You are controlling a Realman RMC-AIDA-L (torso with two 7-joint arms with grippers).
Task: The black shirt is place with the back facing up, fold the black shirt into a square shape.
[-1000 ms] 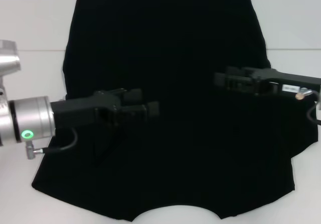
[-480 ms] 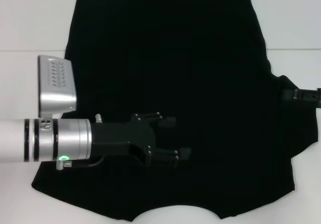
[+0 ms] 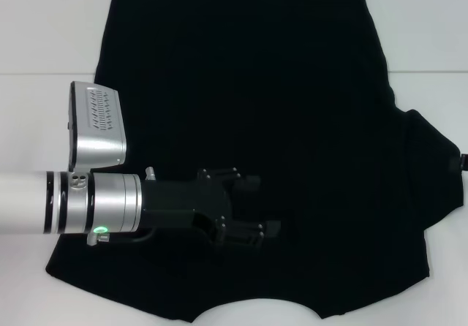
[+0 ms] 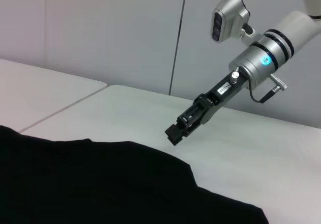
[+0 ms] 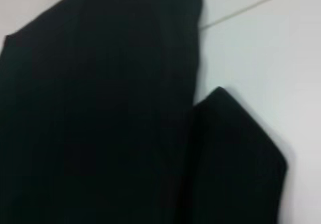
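Head view shows you the black shirt [image 3: 248, 143] spread flat on the white surface [image 3: 44, 26], neckline at the near edge and hem at the far edge. The near-left part of the shirt lies under the arm, so the sleeve there cannot be made out; the right sleeve lies out flat and unfolded at the right edge. The left claw [image 3: 252, 205] hangs over the near-left part of the shirt, reaching in from the left with its two fingers spread wide apart and nothing between them; whether its fingertips touch the cloth cannot be told. The right claw [image 4: 176, 132] stands off the shirt beyond its right edge, above the bare surface, as the left wrist view shows; its fingers appear drawn close together and hold no fabric. The right wrist view shows only the right sleeve and the shirt's side edge against the surface. Judge the fold as barely begun. Note the hazards: if the left claw pinches in the middle of the panel rather than at an edge, it may gather one layer into a ridge and drag the whole shirt sideways. A grip on only one layer would leave the fold crooked, and the final shape would not be square.
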